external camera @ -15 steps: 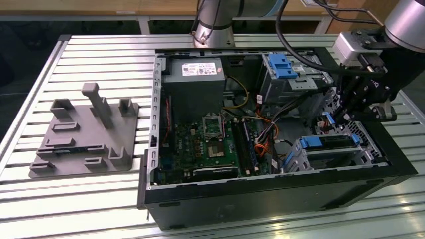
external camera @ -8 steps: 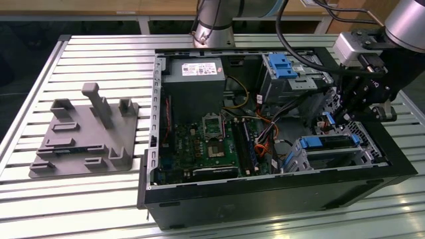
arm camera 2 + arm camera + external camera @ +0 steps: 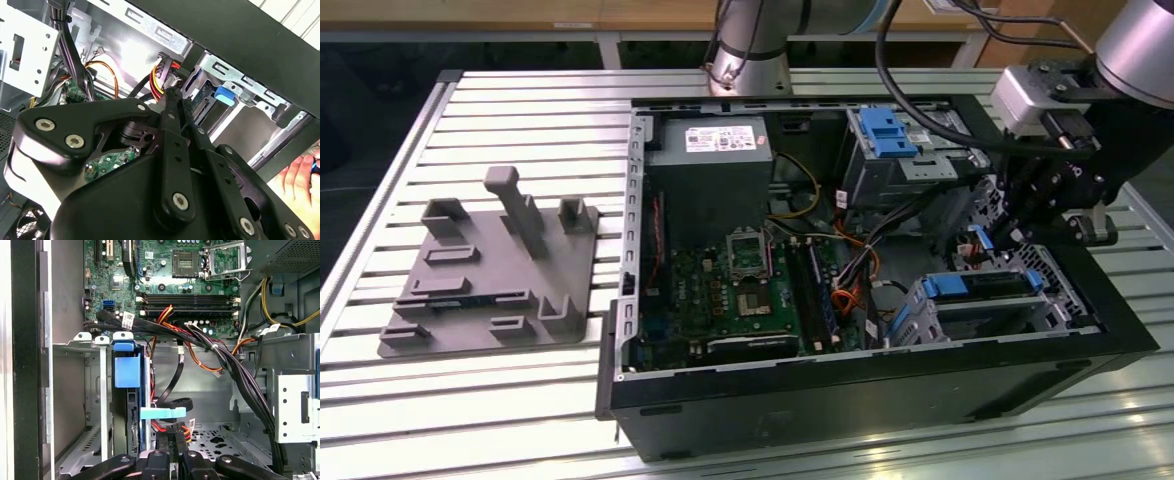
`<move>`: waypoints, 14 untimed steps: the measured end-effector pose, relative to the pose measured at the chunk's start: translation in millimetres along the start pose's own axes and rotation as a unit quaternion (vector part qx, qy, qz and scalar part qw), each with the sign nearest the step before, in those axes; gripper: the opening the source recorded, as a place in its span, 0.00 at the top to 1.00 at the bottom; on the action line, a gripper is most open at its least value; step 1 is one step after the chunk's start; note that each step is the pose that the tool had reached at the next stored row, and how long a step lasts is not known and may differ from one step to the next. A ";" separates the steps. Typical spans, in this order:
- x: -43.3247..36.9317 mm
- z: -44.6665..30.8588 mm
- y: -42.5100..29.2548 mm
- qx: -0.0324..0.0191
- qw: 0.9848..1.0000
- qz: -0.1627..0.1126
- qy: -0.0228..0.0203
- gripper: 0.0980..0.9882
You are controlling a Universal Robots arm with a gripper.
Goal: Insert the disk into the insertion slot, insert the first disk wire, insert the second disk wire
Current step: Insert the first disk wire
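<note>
Gripper (image 3: 172,94) hangs inside case (image 3: 854,395) on slatted table (image 3: 480,400).

surface: slatted metal table (image 3: 520,110) | on it: open computer case (image 3: 854,395), grey fixture plate (image 3: 467,300)

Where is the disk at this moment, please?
In the exterior view the disk sits in the insertion slot, inside the computer case toward the exterior view's right, just below the pincer.

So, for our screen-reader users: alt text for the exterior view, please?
The gripper reaches into an open black computer case, beside the blue-bracketed disk seated in its grey drive cage. A grey fixture plate lies on the slatted table at the exterior view's left.
</note>
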State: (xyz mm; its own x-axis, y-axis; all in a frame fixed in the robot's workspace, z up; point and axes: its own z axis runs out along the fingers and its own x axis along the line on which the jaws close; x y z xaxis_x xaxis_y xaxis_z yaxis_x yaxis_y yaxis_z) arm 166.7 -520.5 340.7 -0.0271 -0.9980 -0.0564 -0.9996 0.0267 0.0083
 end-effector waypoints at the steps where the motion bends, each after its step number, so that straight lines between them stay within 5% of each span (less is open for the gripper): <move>1: 0.1 0.0 0.0 0.000 1.000 0.000 0.000 0.92; 14: 4.5 -0.4 -0.3 0.000 1.000 0.000 0.000 0.92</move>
State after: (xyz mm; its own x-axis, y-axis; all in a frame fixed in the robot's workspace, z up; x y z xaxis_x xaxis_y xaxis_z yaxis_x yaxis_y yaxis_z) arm 166.9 -525.0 340.8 -0.0271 -0.9980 -0.0567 -0.9996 0.0267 0.0083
